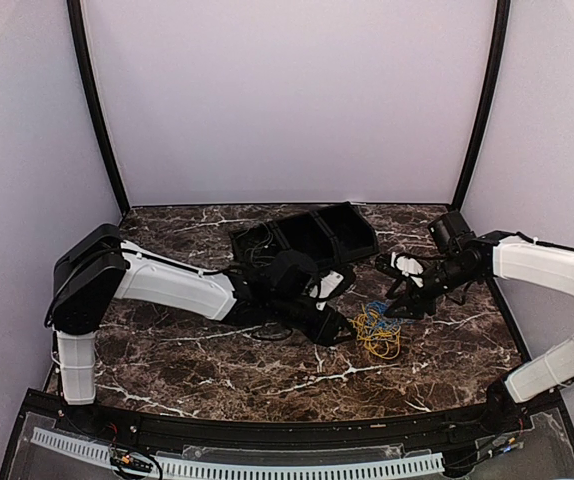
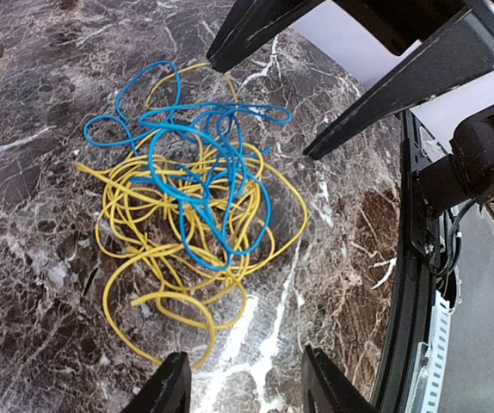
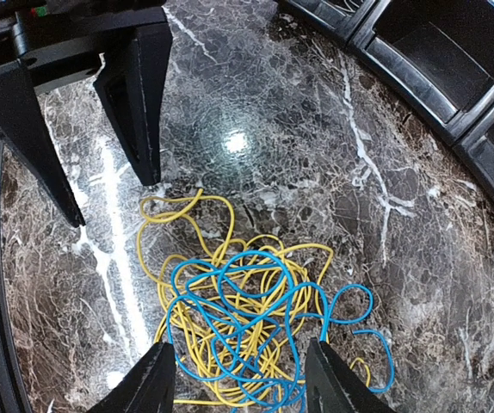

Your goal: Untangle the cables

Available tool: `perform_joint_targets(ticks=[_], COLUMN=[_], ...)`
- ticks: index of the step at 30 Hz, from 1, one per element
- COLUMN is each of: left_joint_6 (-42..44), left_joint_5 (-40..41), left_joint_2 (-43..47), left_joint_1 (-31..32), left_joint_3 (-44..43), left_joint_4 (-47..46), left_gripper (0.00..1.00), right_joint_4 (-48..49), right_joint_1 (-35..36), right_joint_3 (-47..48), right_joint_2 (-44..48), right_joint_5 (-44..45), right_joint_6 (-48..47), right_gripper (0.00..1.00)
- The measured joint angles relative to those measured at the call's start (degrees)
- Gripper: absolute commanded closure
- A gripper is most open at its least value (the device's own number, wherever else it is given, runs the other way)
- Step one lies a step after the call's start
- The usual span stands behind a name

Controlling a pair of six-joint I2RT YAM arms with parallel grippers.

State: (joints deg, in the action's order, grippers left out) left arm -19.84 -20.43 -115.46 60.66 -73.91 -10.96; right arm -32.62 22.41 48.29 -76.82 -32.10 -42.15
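Note:
The cables (image 1: 378, 331) are a small tangle of yellow and blue wire loops lying on the marble table. In the left wrist view the blue loops (image 2: 202, 159) lie over the yellow ones (image 2: 157, 249). My left gripper (image 1: 344, 329) is open and empty just left of the bundle; its fingertips (image 2: 171, 385) stand at the edge of the yellow loops. My right gripper (image 1: 393, 311) is open, low over the bundle's far right side. In the right wrist view the tangle (image 3: 247, 318) lies between its fingers (image 3: 150, 383). Neither gripper holds a wire.
A black three-compartment tray (image 1: 305, 236) stands behind the arms at the back centre and shows in the right wrist view (image 3: 441, 69). The two grippers face each other closely across the bundle. A black frame rail (image 2: 406, 284) runs along the table's near edge.

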Motion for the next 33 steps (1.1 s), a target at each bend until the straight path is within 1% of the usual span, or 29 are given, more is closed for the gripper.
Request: perform_joint_targets(ticks=[2,3,6,10,11,14,17,19,22,25,27,29,33], left_joint_6=[0.7,1.1,2.4,3.8,4.2,5.0,5.7,5.8,6.0,6.1,6.1,6.0,5.5], left_joint_5=[0.1,0.2,0.7,1.6,1.8,2.1,2.1,2.4,3.2,3.8,4.0,4.1,4.7], left_joint_2=[-0.7,-0.9,-1.5,-1.8,-2.0,-2.4,-3.1,-3.4,-3.8,-3.8,-3.8,-3.7,-2.2], left_joint_1=[0.0,0.0,0.0,0.3,0.4,0.4,0.4,0.3,0.4,0.4,0.3,0.4,0.4], left_joint_3=[0.0,0.0,0.0,0.0,0.0,0.0,0.0,0.0,0.0,0.0,0.0,0.2,1.9], left_joint_4=[0.2,0.3,0.4,0.3,0.3,0.2,-0.2,-0.3,-0.8,-1.3,-1.5,-2.1,-2.7], left_gripper=[0.52,0.48,0.49,0.59,0.65,0.75,0.8,0.86,0.99,1.0,1.0,1.0,1.0], right_joint_4=[0.0,0.0,0.3,0.5,0.5,0.6,0.7,0.9,0.9,0.9,0.9,0.9,0.9], right_joint_1=[0.2,0.2,0.2,0.2,0.2,0.2,0.2,0.2,0.2,0.2,0.2,0.3,1.2], right_joint_3=[0.0,0.0,0.0,0.0,0.0,0.0,0.0,0.0,0.0,0.0,0.1,0.1,0.2], right_joint_2=[0.0,0.0,0.0,0.0,0.0,0.0,0.0,0.0,0.0,-0.2,-0.3,-0.3,-0.3], right_joint_5=[0.0,0.0,0.0,0.0,0.0,-0.1,-0.2,-0.3,-0.7,-1.9,-3.2,-4.5,-7.0], right_joint_6=[0.0,0.0,0.2,0.5,0.6,0.8,0.9,0.9,1.0,1.2,1.2,0.9,-0.9], right_gripper=[0.46,0.46,0.46,0.46,0.46,0.46,0.46,0.46,0.46,0.42,0.35,0.31,0.3])
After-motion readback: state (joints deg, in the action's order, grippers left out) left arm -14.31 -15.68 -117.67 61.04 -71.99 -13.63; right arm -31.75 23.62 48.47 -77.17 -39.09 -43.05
